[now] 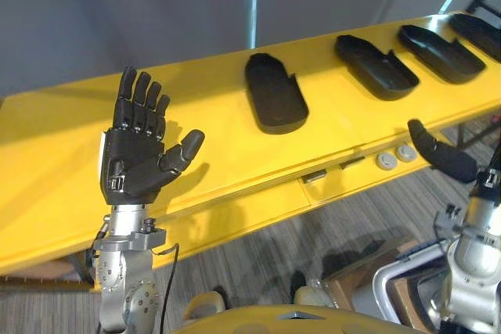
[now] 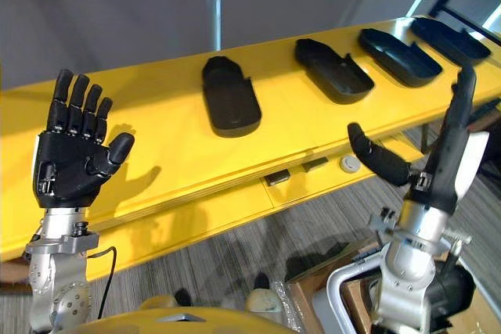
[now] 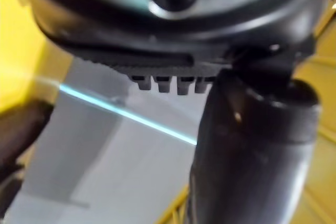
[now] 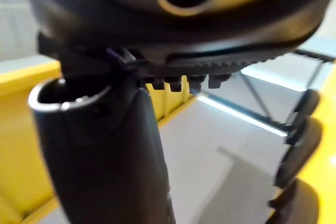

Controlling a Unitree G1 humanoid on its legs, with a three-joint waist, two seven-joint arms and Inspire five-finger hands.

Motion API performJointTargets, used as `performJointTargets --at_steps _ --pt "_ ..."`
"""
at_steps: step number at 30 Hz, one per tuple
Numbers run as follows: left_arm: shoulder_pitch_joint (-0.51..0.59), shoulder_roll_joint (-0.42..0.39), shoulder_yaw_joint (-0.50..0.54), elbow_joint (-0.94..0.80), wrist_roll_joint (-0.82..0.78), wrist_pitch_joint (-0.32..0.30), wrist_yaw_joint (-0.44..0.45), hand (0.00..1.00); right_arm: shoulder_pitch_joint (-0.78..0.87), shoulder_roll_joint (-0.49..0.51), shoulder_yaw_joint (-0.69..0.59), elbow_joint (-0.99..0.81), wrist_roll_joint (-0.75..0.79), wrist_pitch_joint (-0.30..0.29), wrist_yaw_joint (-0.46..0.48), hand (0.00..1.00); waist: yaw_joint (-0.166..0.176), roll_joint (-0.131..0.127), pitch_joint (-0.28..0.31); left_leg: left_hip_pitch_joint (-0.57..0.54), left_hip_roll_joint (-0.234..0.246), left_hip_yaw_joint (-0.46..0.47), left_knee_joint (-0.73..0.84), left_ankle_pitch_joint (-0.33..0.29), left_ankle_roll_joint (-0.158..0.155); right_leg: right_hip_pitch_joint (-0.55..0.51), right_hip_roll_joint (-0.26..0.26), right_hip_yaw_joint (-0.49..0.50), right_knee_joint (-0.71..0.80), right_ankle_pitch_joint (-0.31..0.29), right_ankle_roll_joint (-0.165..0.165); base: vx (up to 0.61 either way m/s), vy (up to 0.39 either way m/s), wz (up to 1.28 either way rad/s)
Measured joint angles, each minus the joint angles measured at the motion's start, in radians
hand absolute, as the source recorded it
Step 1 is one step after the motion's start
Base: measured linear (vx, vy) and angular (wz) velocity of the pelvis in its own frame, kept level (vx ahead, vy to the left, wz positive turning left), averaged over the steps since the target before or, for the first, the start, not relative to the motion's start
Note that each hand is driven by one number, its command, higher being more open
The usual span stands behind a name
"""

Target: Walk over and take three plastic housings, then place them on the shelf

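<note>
A: L eye view?
B: L hand (image 1: 135, 158) up, fingers spread, empty; nearest housing (image 1: 274, 93) on yellow table (image 1: 203, 87), ahead & to its right, long axis pointing away from robot.
A: R eye?
B: R hand (image 2: 448, 163) straight-fingered, empty; other housings (image 2: 332, 62) nearer it.
A: Wrist views?
B: Nothing held in either.

My left hand (image 1: 135, 154) points forward and slightly up, palm toward me, fingers straight and close together, thumb angled out toward my right hand (image 2: 448, 150). That one is raised edge-on, fingers pointing forward and slightly up, thumb jutting toward the left hand.
</note>
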Motion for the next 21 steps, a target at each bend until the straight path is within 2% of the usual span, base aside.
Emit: performJointTargets --at_steps 4,7,10,12,16,18,19,20,21 --pt "-0.004 -0.008 -0.130 -0.012 -0.006 0.000 -0.054 1.00 0.137 0.078 0.020 -0.027 0.117 0.024 -0.002 1.00 -0.062 0.030 -0.023 0.047 0.025 0.099 -0.001 -0.021 -0.012 -0.010 0.028 0.093 -0.010 0.001 0.001 0.00 0.008 -0.68" --pt "-0.011 -0.007 -0.186 -0.012 -0.027 0.001 -0.068 1.00 0.214 0.083 0.008 -0.064 0.186 0.028 -0.001 1.00 -0.111 0.060 -0.044 0.074 0.046 0.173 -0.001 -0.033 -0.027 -0.030 0.050 0.162 -0.011 0.006 0.002 0.05 0.005 -0.81" --pt "-0.074 -0.002 -0.230 0.017 -0.041 0.001 -0.034 1.00 0.277 0.099 -0.004 -0.064 0.225 0.028 0.005 1.00 -0.145 0.067 -0.061 0.087 0.065 0.245 -0.003 -0.043 -0.040 -0.063 0.083 0.233 -0.015 0.016 -0.004 0.04 -0.026 -0.71" --pt "-0.139 0.015 -0.280 0.065 -0.035 0.001 0.031 1.00 0.308 0.133 0.003 -0.064 0.265 0.028 0.038 1.00 -0.171 0.062 -0.063 0.090 0.072 0.290 -0.004 -0.047 -0.047 -0.082 0.104 0.285 -0.034 0.038 -0.006 0.01 -0.041 -0.67" --pt "-0.168 0.023 -0.336 0.108 -0.026 0.004 0.123 1.00 0.320 0.143 0.042 -0.064 0.297 0.016 0.087 1.00 -0.194 0.061 -0.062 0.096 0.073 0.328 -0.010 -0.051 -0.051 -0.097 0.115 0.322 -0.047 0.050 -0.007 -0.02 -0.013 -0.37" --pt "-0.170 0.024 -0.352 0.111 -0.023 0.004 0.163 1.00 0.313 0.140 0.083 -0.064 0.332 0.008 0.112 1.00 -0.191 0.061 -0.062 0.091 0.068 0.329 -0.007 -0.051 -0.050 -0.108 0.117 0.329 -0.047 0.051 -0.007 -0.03 -0.020 -0.10" --pt "-0.170 0.026 -0.348 0.111 -0.016 0.004 0.185 1.00 0.299 0.139 0.120 -0.064 0.338 0.008 0.126 1.00 -0.181 0.066 -0.063 0.077 0.057 0.271 0.017 -0.051 -0.041 -0.115 0.118 0.336 -0.045 0.052 -0.009 -0.04 -0.022 -0.28" --pt "-0.164 0.029 -0.332 0.108 -0.001 0.004 0.211 1.00 0.279 0.133 0.169 -0.064 0.342 0.008 0.140 1.00 -0.149 0.058 -0.049 0.058 0.050 0.128 0.064 -0.060 -0.018 -0.120 0.123 0.364 -0.036 0.052 -0.014 -0.05 -0.017 -0.42" --pt "-0.155 0.030 -0.319 0.102 0.004 0.004 0.222 1.00 0.264 0.124 0.198 -0.064 0.344 0.008 0.152 1.00 -0.132 0.058 -0.039 0.046 0.047 0.057 0.094 -0.074 0.005 -0.126 0.132 0.380 -0.024 0.045 -0.023 -0.07 0.008 -0.70"
